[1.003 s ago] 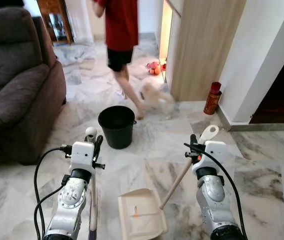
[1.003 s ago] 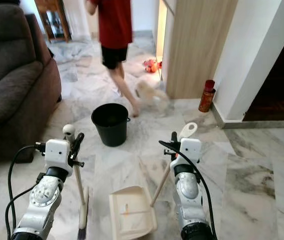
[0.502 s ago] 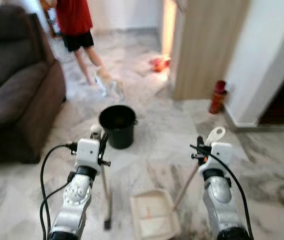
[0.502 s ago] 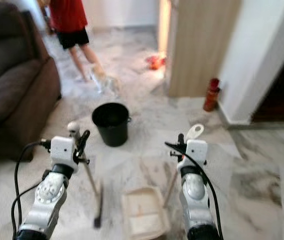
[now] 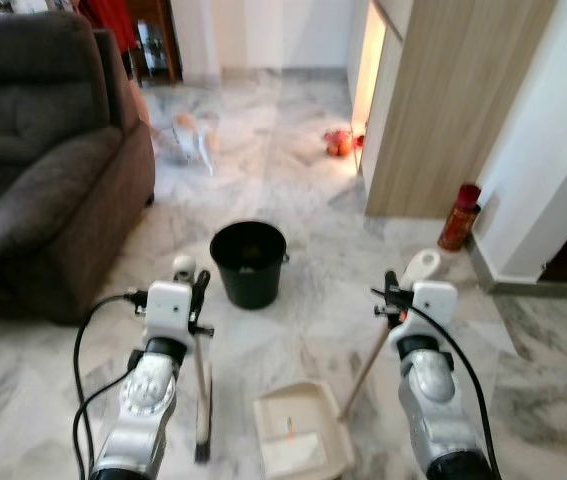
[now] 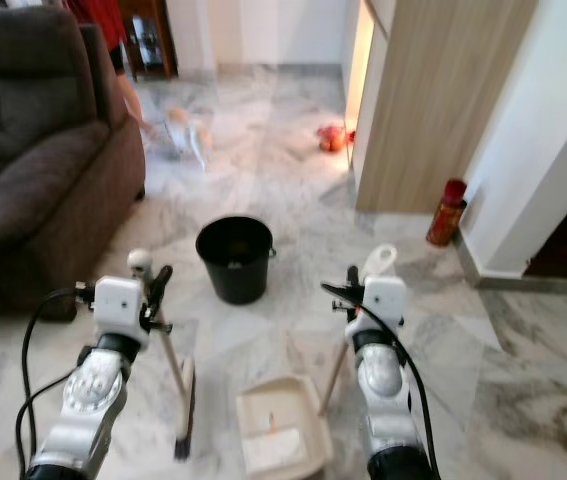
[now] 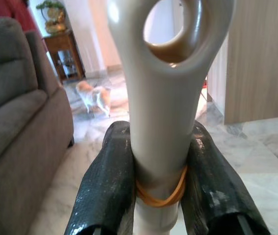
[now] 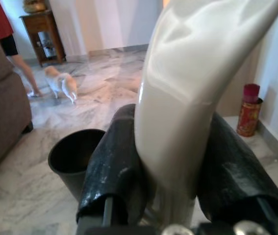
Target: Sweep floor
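My left gripper is shut on the cream handle of a broom, whose dark head rests on the marble floor by my left arm. In the left wrist view the black fingers clamp the handle just below its hanging loop, over an orange rubber band. My right gripper is shut on the long slanted handle of a cream dustpan, which lies flat on the floor between my arms with a small orange scrap in it. A black bucket stands just ahead of both grippers.
A dark brown sofa fills the left side. A wooden cabinet and a white wall stand to the right, with a red bottle at their foot. Far back, a small dog and a person in red are beside the sofa.
The person and the dog have walked away from the bucket to the far back left. The view has shifted. Both grippers keep their hold; the broom head has swung slightly right.
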### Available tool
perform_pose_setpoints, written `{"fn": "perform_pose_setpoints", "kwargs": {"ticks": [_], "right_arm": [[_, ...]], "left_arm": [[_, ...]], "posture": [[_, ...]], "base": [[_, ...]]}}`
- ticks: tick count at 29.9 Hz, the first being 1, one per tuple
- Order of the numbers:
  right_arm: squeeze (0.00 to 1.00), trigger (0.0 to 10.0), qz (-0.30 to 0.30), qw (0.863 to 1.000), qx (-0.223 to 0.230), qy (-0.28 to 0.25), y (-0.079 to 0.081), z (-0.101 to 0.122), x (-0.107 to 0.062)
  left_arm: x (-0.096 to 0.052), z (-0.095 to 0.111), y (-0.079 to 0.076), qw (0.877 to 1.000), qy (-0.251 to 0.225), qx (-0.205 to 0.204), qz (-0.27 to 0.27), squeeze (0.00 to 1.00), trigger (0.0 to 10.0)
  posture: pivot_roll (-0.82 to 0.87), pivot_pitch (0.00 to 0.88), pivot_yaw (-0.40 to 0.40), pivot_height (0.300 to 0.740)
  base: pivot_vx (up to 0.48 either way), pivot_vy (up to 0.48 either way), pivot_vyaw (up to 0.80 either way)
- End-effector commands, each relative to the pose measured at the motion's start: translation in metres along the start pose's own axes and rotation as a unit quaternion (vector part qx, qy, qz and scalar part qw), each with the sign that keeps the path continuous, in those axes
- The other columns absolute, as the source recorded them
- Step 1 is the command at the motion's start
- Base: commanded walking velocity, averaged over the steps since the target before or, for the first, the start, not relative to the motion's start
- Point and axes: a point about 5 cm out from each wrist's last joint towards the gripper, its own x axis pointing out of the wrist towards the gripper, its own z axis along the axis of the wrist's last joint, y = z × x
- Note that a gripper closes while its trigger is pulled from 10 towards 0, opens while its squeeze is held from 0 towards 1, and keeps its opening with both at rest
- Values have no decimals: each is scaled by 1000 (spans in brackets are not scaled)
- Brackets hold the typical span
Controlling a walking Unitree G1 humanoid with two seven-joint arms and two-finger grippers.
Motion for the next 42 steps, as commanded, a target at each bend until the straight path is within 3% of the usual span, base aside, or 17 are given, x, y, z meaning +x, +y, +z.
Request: {"fn": "perform_pose_setpoints", "kwargs": {"ticks": [1,42], "right_arm": [[0,10000,-6,1000,9,-20,-4,9,4],[0,10000,26,1000,9,-2,4,6,4]], "left_arm": [[5,12,-3,1000,-27,3,-2,0,10000],[6,11,-5,1000,-27,1,-6,0,10000]], "posture": [[90,0,30,740],[90,0,30,740]], "base": [[289,0,0],[286,0,33]]}}
